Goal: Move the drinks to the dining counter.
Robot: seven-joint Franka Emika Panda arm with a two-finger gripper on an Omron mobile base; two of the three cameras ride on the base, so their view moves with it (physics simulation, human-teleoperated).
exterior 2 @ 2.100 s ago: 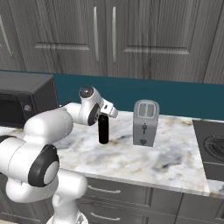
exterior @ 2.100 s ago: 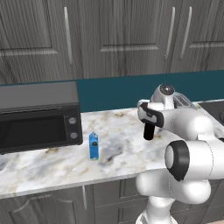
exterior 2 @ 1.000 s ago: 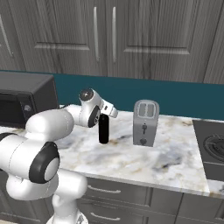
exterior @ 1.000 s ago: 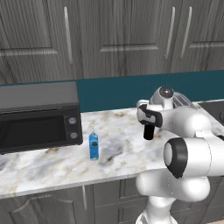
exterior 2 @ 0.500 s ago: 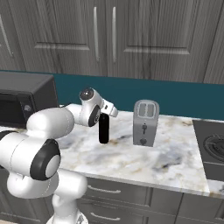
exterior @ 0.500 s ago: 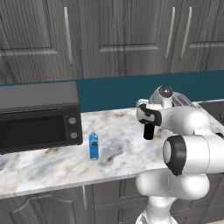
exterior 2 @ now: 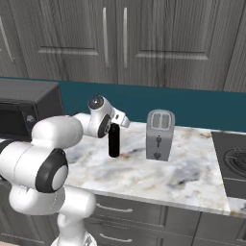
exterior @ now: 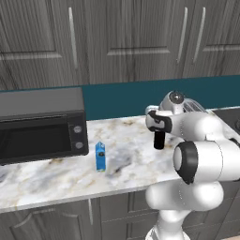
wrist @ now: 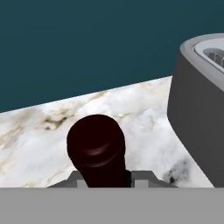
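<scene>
Drinks first: the slim dark bottle (exterior 2: 114, 141) stands upright on the marble surface (exterior 2: 158, 175) just left of the toaster (exterior 2: 159, 135), and the small blue carton (exterior: 100, 156) stands well apart from it, near the front right corner of the microwave (exterior: 42, 124). Both are on the surface that carries the microwave and toaster, so neither has reached the dining counter yet. The hand (wrist: 105, 183) sits down over the bottle; in the hand view the bottle's rounded dark top (wrist: 96, 144) rises right between the two finger tips (wrist: 78, 178), which press in against its sides with no gap showing, so I read it as clamped on the bottle. The bottle's base looks to be resting on the surface in both base views, not lifted, though contact at the very bottom is hard to confirm. Progress, as a judgement: very early, the first grasp is just made and nothing has been delivered. Left to do: lift the bottle clear of the toaster, carry it over to the dining counter, set it down, then come back for the carton and repeat. The toaster close beside the bottle is the thing to avoid clipping on the lift.
</scene>
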